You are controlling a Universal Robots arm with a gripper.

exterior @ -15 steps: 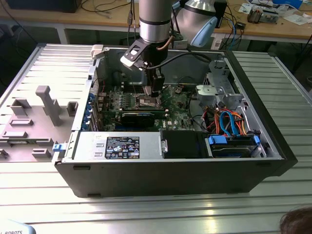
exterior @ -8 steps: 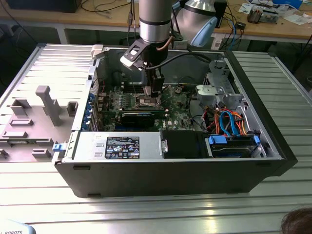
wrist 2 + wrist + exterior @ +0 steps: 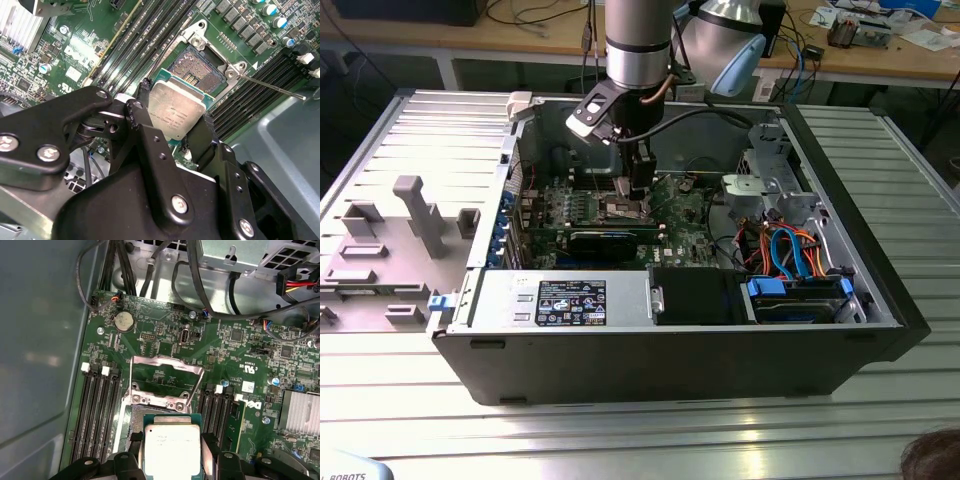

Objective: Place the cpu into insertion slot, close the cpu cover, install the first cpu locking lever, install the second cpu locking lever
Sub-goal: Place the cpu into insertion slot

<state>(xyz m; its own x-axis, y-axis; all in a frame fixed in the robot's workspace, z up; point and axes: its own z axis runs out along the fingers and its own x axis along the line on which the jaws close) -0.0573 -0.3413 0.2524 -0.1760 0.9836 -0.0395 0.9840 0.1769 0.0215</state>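
The gripper (image 3: 172,116) is closed on the cpu (image 3: 172,446), pinching two opposite edges, and holds it just over the insertion slot (image 3: 194,67), apparently not seated. The cpu cover (image 3: 166,359) stands swung open beside the slot. In the exterior view, blue and orange cables (image 3: 786,250) lie about four o'clock from the gripper.

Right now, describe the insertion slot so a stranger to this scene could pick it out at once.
Look into the open computer case to the green motherboard on its floor. Between the two banks of long black memory slots, right by the cpu gripped in the claw, lies the insertion slot. It alone is square, silver-rimmed, with fine contacts showing.
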